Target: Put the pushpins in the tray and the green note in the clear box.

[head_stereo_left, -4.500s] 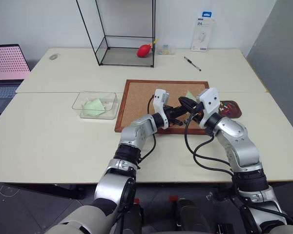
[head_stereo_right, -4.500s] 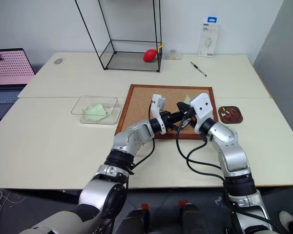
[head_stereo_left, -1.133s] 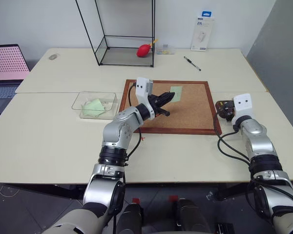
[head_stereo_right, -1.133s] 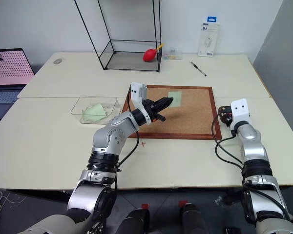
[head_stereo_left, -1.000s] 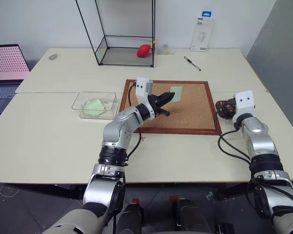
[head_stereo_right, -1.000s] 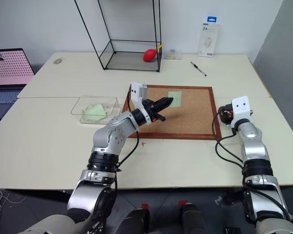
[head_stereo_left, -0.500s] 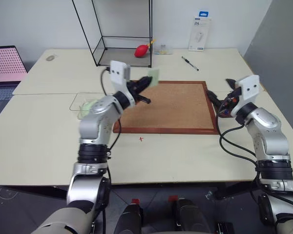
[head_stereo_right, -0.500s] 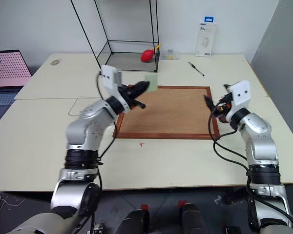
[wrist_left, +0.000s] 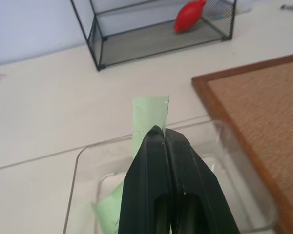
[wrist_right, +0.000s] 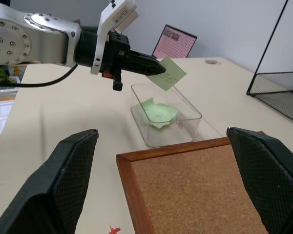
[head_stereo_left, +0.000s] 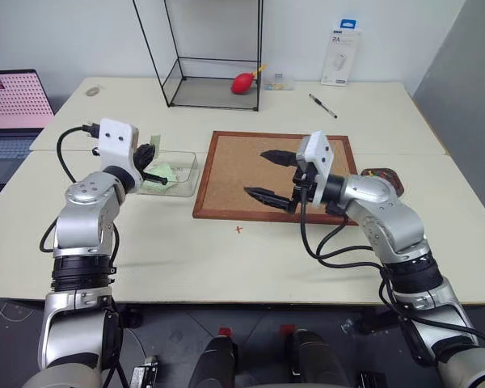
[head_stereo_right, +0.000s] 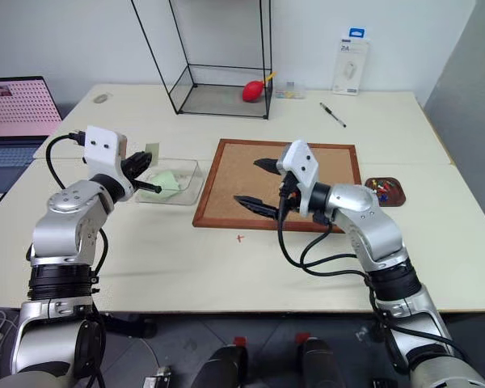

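Green note point(wrist_right: 169, 73) pinched in left gripper point(wrist_right: 156, 68) above clear box point(wrist_right: 188, 119); right gripper point(head_stereo_left: 269, 175) spread, apparently empty.

Head stereo pair — looks forward and down from above the surface point(head_stereo_left: 186, 242), both eyes sharing the whole layout. Left wrist view — close, along its fingers point(wrist_left: 172, 185) over the clear box point(wrist_left: 234, 161). Right wrist view — low, faces across the cork board point(wrist_right: 195, 185) toward that same box and the left gripper point(wrist_right: 154, 67).

The white package point(head_stereo_left: 337, 63) standing against the back wall bears "2A" under its blue top; its smaller print cannot be read.
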You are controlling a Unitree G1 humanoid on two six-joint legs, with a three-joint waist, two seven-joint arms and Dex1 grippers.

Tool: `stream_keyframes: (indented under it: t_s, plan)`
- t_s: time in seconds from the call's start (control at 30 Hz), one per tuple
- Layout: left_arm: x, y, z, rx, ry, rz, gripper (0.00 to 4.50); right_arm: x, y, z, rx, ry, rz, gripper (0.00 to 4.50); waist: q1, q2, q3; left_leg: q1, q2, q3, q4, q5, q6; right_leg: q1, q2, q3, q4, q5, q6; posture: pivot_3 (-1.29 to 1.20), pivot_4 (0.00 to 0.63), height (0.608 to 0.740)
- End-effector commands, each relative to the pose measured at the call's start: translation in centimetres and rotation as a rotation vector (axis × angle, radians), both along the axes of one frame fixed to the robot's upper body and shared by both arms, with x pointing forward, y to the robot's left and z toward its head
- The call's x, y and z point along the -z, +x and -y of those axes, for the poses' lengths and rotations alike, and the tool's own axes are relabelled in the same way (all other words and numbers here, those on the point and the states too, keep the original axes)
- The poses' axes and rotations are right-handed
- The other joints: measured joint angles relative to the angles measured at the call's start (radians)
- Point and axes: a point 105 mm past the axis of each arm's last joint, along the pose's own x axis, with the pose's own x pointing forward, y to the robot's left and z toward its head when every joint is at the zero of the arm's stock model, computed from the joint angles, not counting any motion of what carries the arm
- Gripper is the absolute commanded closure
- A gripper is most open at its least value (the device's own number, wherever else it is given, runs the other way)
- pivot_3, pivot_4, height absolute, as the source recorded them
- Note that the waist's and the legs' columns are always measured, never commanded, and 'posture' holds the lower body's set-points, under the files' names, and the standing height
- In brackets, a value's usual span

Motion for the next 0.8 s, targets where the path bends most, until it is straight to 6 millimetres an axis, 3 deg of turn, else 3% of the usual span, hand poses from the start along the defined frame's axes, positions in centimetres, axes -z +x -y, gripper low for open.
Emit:
stream_keyframes:
  t_s: [0.03,0.23,0.67,0.77,0.8]
  plan:
    - [-1.2,0.3,-0.2,-0.017,0.049,0.055,4.5,-0.8,-0.1,-0.5,-0.021,-0.014,0.052,0.03,-0.001,0.0,0.0,0.0,0.0,0.0,0.0,0.0,0.0,-0.001,0.0,0.0,0.0,0.0,0.0,0.0,0.15,0.74]
    - [-0.3,0.2,-0.4,-0.065,0.054,0.049,4.5,-0.7,-0.1,-0.8,-0.018,-0.022,0.058,0.03,-0.003,0.0,0.0,-0.001,0.0,0.0,0.0,0.0,0.0,-0.002,0.0,0.0,0.001,0.0,0.0,0.0,0.15,0.74]
    - [-0.2,-0.5,0.0,-0.095,0.047,0.053,2.05,-0.9,0.1,-0.6,-0.001,-0.023,0.072,0.0,-0.005,0.0,0.0,-0.001,0.0,0.0,0.0,0.0,0.0,-0.002,0.0,0.0,0.001,0.0,0.0,0.0,0.15,0.74]
    - [-1.2,-0.5,0.6,-0.072,0.018,0.084,1.48,-1.0,0.2,-0.1,0.017,-0.02,0.075,0.0,-0.005,0.0,0.0,-0.001,0.0,0.0,0.0,0.0,0.0,-0.002,0.0,0.0,0.001,0.0,0.0,0.0,0.15,0.74]
    - [-1.7,-0.6,1.1,-0.048,-0.01,0.095,1.48,-0.9,0.3,0.3,0.034,-0.017,0.076,0.0,-0.005,0.0,0.0,-0.001,0.0,0.0,0.0,0.0,0.0,-0.002,0.0,0.0,0.001,0.0,0.0,0.0,0.15,0.74]
